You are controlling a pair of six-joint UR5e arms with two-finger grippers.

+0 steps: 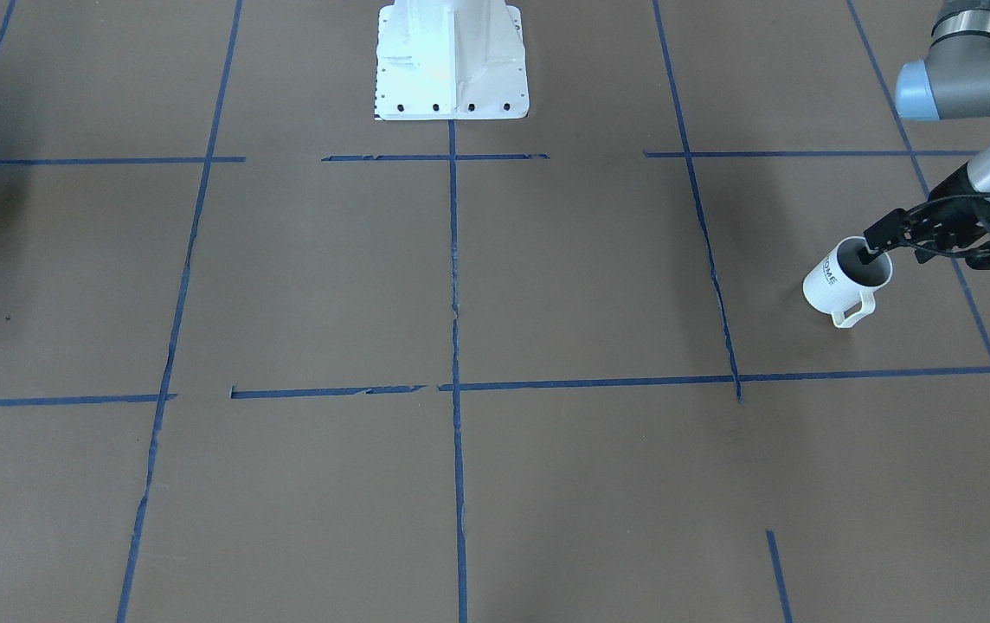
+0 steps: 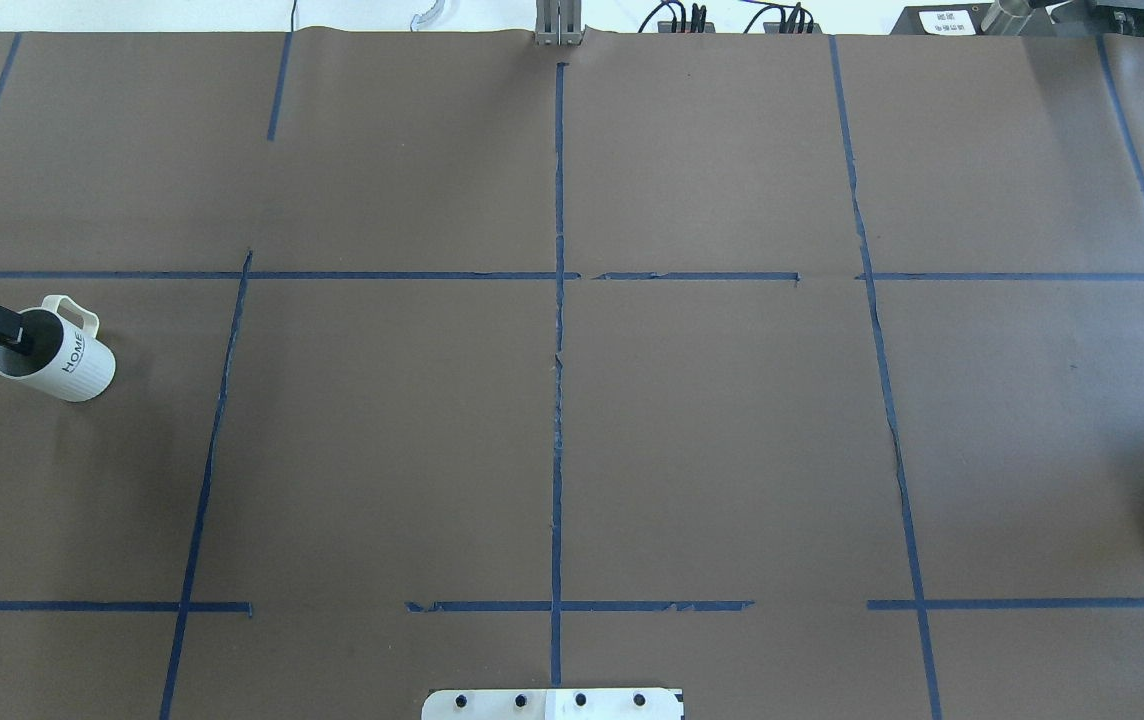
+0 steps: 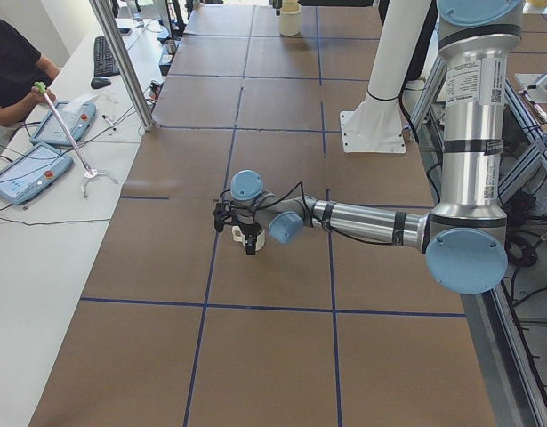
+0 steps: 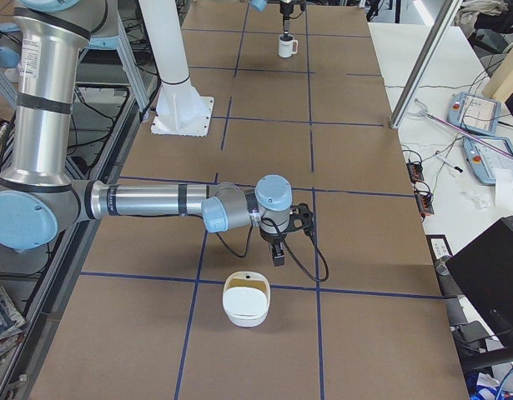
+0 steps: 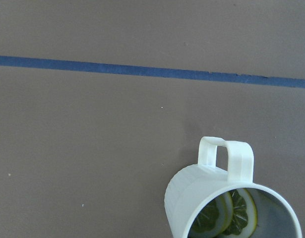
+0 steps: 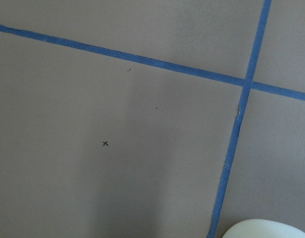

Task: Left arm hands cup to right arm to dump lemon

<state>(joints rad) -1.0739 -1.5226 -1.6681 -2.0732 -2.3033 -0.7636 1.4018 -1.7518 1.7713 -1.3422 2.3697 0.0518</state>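
Observation:
The cup (image 1: 837,290) is a white ribbed mug lettered "HOME", standing upright on the brown table far out on my left side. The overhead view shows the cup (image 2: 72,365) near its left edge. The lemon (image 5: 224,212) lies inside as yellow-green slices. My left gripper (image 1: 871,251) hangs over the mouth with one finger reaching down inside by the rim. I cannot tell whether its jaws are closed on the rim. In the exterior right view my right gripper (image 4: 277,250) points down at the table, far from the cup. Whether it is open or shut I cannot tell.
A cream lidded bin sits on the table just in front of the right gripper, and its rim (image 6: 261,229) shows in the right wrist view. The white robot base (image 1: 452,61) stands mid-table. A person (image 3: 6,71) sits at a side bench with tablets.

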